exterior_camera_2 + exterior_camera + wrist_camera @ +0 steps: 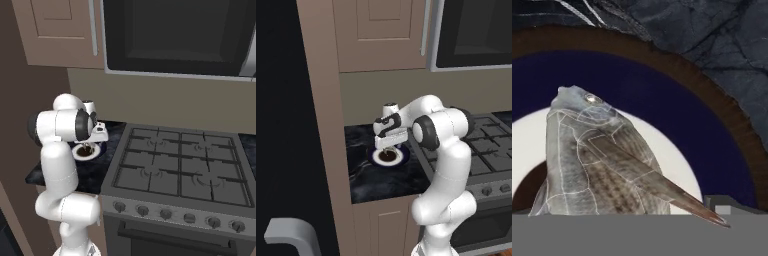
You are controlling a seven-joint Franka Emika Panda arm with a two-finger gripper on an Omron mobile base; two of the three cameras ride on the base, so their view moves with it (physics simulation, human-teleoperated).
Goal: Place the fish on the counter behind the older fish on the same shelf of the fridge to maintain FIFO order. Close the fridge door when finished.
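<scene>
Within the released pincer point(389, 148) lies the fish point(597, 165) on its plate point(399, 158); pickup is in hand, calling for clenching.

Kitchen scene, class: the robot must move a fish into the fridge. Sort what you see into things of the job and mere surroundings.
Of the job:
- slim silver-grey fish lying on a round blue-rimmed plate
- black marble-look counter
- tall black fridge
- two-finger gripper, open around the fish

Surroundings:
- grey-black stovetop
- beige wall cabinet
</scene>
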